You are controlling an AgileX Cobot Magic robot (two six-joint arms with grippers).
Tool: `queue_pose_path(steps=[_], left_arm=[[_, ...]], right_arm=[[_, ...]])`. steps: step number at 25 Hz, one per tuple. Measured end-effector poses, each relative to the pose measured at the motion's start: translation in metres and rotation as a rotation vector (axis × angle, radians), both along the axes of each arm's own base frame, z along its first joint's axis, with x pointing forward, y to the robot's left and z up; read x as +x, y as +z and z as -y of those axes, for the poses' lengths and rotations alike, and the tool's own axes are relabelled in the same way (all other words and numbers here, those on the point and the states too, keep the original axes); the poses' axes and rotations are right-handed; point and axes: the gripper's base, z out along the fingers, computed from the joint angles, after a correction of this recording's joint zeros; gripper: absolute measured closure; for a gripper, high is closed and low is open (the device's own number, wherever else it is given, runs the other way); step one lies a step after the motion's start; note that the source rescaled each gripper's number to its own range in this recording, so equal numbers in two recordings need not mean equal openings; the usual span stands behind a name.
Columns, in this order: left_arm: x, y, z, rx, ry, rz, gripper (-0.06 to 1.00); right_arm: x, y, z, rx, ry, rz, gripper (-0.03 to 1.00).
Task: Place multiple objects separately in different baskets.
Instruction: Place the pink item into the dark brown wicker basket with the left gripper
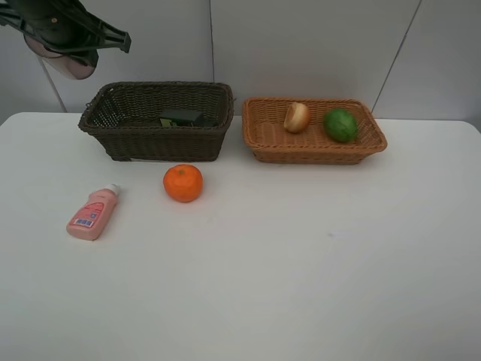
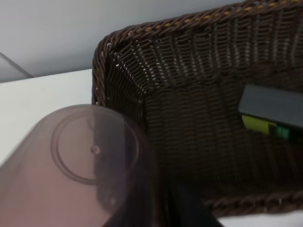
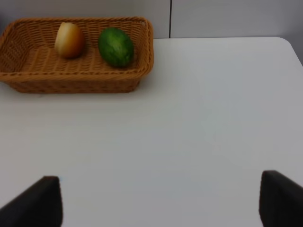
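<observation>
High above the table's back left corner, my left gripper (image 1: 66, 34) is shut on the translucent mauve cup (image 1: 69, 62). In the left wrist view the cup (image 2: 71, 175) hangs just outside the left end of the dark brown basket (image 2: 189, 94). That basket (image 1: 158, 143) holds the dark green block (image 1: 182, 117) lying flat (image 2: 272, 116). The tan basket (image 1: 316, 154) contains the peach-like fruit (image 1: 296, 116) and the lime (image 1: 340, 125). The mandarin (image 1: 183, 183) and the pink bottle (image 1: 93, 213) lie on the table. My right gripper (image 3: 161, 201) is open over bare table, with nothing between its fingers.
The two baskets stand side by side along the back of the white table (image 1: 301, 263). In the right wrist view the tan basket (image 3: 71, 82) sits far off with the fruit (image 3: 70, 40) and lime (image 3: 116, 46) inside. A grey wall rises behind.
</observation>
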Motion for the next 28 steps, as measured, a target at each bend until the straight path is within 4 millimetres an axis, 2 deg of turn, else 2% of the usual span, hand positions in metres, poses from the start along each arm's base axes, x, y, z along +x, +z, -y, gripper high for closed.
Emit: queue_pose_path(steps=[10,14,18,28], left_arm=[[0.043,-0.070,0.018,-0.103,-0.022,0.017,0.94],[0.059,-0.089,0.020,-0.105,-0.006,-0.003,0.94],[0.066,-0.095,0.021,-0.102,-0.005,-0.004,0.94],[0.069,-0.102,0.023,-0.109,-0.011,-0.004,0.93]], right_arm=[[0.000,0.000,0.000,0.000,0.000,0.000,0.13],[0.000,0.000,0.000,0.000,0.000,0.000,0.13],[0.000,0.000,0.000,0.000,0.000,0.000,0.13],[0.000,0.000,0.000,0.000,0.000,0.000,0.13]])
